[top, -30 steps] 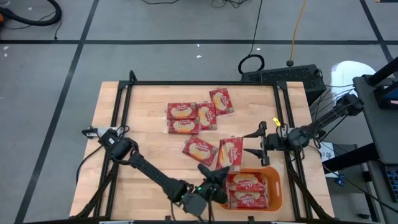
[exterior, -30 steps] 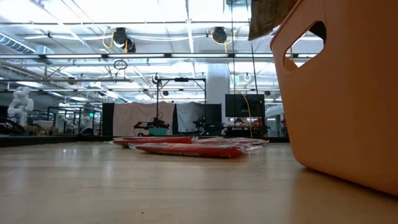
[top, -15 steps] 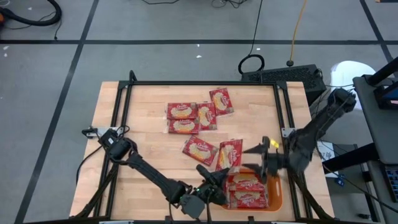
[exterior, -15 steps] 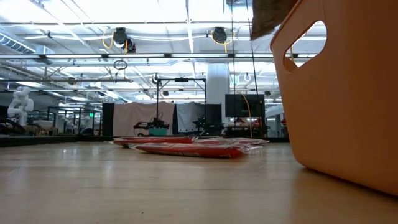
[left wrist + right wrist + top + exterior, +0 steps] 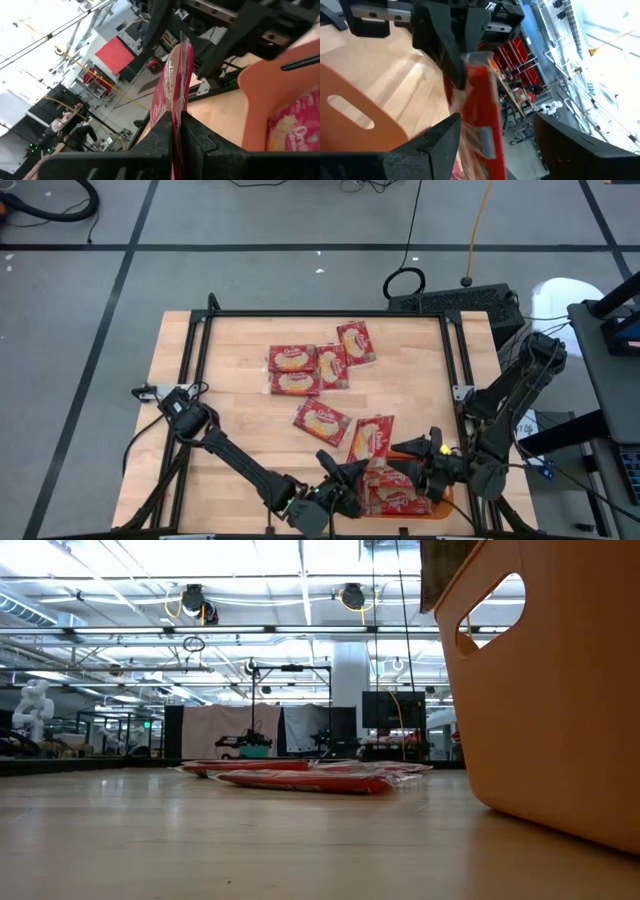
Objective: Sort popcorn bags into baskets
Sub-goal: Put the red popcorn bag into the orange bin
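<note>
Light, thin and crinkly, the popcorn bag [image 5: 375, 438] at the basket [image 5: 447, 502] rim stands pinched edge-on by the left gripper [image 5: 350, 476], so it probably flexes; right gripper [image 5: 405, 463] fingers spread wide beside it.

The right gripper [image 5: 400, 463], a second ago up at the right rail in the middle right of the high frame, now sits low at the lower right over the orange basket [image 5: 447, 498], its jaws spread either side of the held popcorn bag [image 5: 374, 437]. That bag, pinched edge-on by the left gripper [image 5: 352, 476], now lies slightly further right and more tilted.
</note>
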### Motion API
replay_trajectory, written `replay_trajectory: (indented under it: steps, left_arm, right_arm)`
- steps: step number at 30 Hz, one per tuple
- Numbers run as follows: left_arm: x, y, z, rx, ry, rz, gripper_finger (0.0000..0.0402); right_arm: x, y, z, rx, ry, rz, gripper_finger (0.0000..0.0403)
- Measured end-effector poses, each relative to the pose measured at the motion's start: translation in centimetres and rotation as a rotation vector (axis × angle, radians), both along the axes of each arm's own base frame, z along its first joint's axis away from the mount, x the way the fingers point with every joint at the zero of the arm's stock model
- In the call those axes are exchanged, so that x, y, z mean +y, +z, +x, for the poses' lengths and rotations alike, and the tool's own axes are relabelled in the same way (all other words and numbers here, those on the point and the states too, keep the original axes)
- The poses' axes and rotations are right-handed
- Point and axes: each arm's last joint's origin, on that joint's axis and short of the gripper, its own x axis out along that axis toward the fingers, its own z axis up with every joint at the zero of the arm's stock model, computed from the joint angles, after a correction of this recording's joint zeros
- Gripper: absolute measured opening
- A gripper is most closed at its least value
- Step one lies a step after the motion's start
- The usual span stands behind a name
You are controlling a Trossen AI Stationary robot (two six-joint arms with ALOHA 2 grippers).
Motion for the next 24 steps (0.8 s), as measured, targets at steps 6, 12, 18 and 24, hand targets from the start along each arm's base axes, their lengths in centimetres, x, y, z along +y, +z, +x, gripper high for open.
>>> replay_trajectory:
  steps: [6,12,18,24]
  left_arm:
    - [-0.4,-0.1,-0.1,0.028,-0.051,0.028,0.0007]
    - [-0.5,-0.2,-0.1,0.045,-0.097,0.037,0.0016]
    - [-0.4,-0.3,0.0,0.051,-0.096,0.04,0.0005]
    - [-0.2,-0.4,0.1,0.058,-0.091,0.039,0.0023]
  right_arm:
    - [-0.5,-0.4,0.0,0.041,-0.003,-0.048,0.0237]
    - [-1.2,-1.5,0.8,0.134,0.069,0.028,0.0214]
    - [-1.7,-1.9,1.4,0.181,0.091,0.055,0.0191]
    - [-1.9,-2.1,1.6,0.207,0.119,0.079,0.0151]
